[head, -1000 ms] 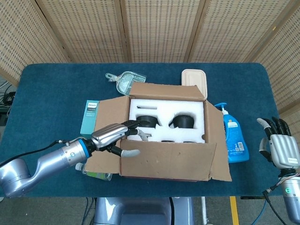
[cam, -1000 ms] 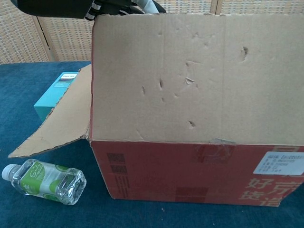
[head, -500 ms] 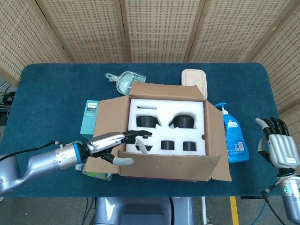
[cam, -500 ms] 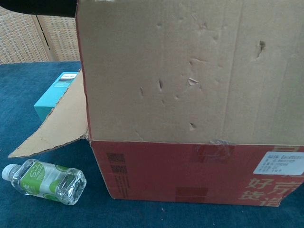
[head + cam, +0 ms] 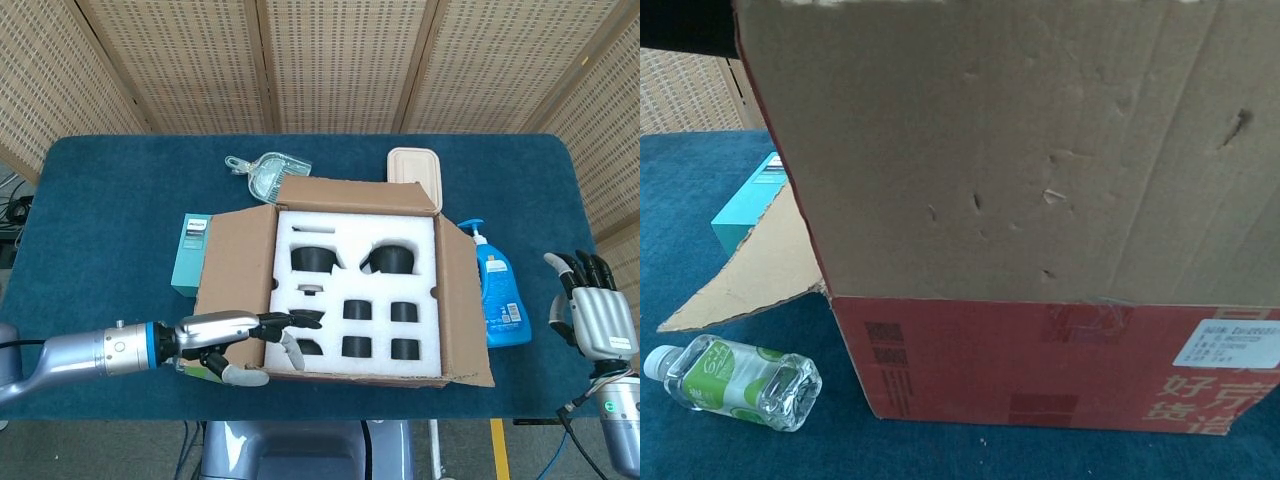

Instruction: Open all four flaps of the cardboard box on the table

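The cardboard box (image 5: 455, 300) stands mid-table, its white foam insert (image 5: 355, 290) with black pockets showing. Its left flap (image 5: 232, 262), back flap (image 5: 355, 193) and right flap (image 5: 462, 305) lie outward. The near flap (image 5: 1010, 150) stands about upright and fills most of the chest view above the red front wall (image 5: 1040, 360). My left hand (image 5: 240, 335) holds that flap's left end, fingers stretched over its inner side and thumb beneath. My right hand (image 5: 592, 312) hovers open at the table's right edge, away from the box.
A water bottle (image 5: 735, 385) lies by the box's near-left corner, under my left hand. A teal carton (image 5: 190, 250) sits left of the box and a blue soap bottle (image 5: 498, 292) on its right. Behind the box are a clear dustpan (image 5: 268, 176) and a beige container (image 5: 413, 164).
My left hand drew back toward me and pulled the near flap from leaning inward to about upright, uncovering the front row of foam pockets. The right hand stayed put.
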Available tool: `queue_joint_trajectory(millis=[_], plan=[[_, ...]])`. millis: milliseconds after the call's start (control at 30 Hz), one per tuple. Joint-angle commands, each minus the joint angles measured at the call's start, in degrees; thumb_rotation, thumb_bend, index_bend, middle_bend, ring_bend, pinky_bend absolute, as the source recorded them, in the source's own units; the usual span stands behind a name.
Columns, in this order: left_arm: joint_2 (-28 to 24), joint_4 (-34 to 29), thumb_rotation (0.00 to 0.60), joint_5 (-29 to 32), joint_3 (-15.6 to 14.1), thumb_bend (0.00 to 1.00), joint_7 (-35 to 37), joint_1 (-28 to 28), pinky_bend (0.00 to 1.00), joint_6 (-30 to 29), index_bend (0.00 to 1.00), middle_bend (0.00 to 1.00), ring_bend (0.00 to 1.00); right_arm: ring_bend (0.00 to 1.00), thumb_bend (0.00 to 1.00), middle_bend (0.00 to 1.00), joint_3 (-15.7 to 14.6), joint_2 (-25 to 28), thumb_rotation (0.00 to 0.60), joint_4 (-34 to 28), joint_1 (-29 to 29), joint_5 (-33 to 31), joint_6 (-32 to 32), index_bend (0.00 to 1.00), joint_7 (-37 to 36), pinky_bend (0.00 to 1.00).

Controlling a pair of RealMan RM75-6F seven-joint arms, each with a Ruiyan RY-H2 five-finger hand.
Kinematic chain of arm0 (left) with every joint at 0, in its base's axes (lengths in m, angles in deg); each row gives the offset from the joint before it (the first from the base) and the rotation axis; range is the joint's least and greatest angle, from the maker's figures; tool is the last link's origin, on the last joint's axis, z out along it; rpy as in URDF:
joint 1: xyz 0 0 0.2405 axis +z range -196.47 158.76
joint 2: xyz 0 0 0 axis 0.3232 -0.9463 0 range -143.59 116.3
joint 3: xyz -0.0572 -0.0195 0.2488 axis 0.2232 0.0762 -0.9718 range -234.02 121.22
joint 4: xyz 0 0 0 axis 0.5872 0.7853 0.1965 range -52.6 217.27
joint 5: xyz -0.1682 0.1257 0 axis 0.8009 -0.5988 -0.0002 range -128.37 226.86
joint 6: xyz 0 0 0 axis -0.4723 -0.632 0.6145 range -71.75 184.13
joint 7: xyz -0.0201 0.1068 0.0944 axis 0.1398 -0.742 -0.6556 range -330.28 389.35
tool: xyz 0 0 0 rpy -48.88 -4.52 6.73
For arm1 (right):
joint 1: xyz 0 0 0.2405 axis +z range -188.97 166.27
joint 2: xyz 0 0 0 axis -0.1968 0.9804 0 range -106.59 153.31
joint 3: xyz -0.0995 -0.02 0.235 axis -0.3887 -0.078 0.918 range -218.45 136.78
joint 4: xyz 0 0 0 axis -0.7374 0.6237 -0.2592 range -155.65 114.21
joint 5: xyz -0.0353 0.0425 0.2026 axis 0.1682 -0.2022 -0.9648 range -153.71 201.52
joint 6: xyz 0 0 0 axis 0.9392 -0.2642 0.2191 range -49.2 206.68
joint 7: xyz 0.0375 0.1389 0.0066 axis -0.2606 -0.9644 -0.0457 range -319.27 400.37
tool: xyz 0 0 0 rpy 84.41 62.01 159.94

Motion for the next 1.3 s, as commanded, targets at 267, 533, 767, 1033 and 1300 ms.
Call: queue_joint_trajectory(millis=[267, 533, 767, 1033, 1300], plan=[[-0.13, 0.84, 0.135, -5.53, -5.31, 0.25, 5.05, -4.21, 0.00, -3.61, 0.32, 0.04, 0.00, 0.00, 0.83, 0.16, -0.11, 0.16, 0.600, -0.13, -0.32, 0.20, -0.46, 0.13, -0.37, 0.02], [-0.51, 0.75, 0.131, -3.90, -6.24, 0.25, -0.48, -5.20, 0.00, -2.06, 0.32, 0.04, 0.00, 0.00, 0.83, 0.16, -0.22, 0.22, 0.600, 0.02, -0.49, 0.43, -0.61, 0.13, -0.93, 0.02], [-0.81, -1.29, 0.132, 2.87, -5.39, 0.25, -9.06, -3.59, 0.00, 0.34, 0.32, 0.04, 0.00, 0.00, 0.83, 0.16, -0.25, 0.41, 0.600, 0.30, -0.73, 0.54, -0.84, 0.13, -1.56, 0.02], [-1.08, -2.47, 0.210, 17.91, -1.07, 0.34, -34.26, 3.49, 0.00, 2.91, 0.32, 0.04, 0.00, 0.00, 0.83, 0.16, -0.17, 0.22, 0.600, 1.02, -0.40, 0.59, -0.36, 0.13, -1.87, 0.02], [2.43, -4.35, 0.484, 34.90, 2.25, 0.34, -66.65, 14.28, 0.00, -2.81, 0.32, 0.04, 0.00, 0.00, 0.83, 0.16, -0.10, -0.29, 0.600, 2.02, 0.09, 0.49, 0.06, 0.13, -1.07, 0.02]])
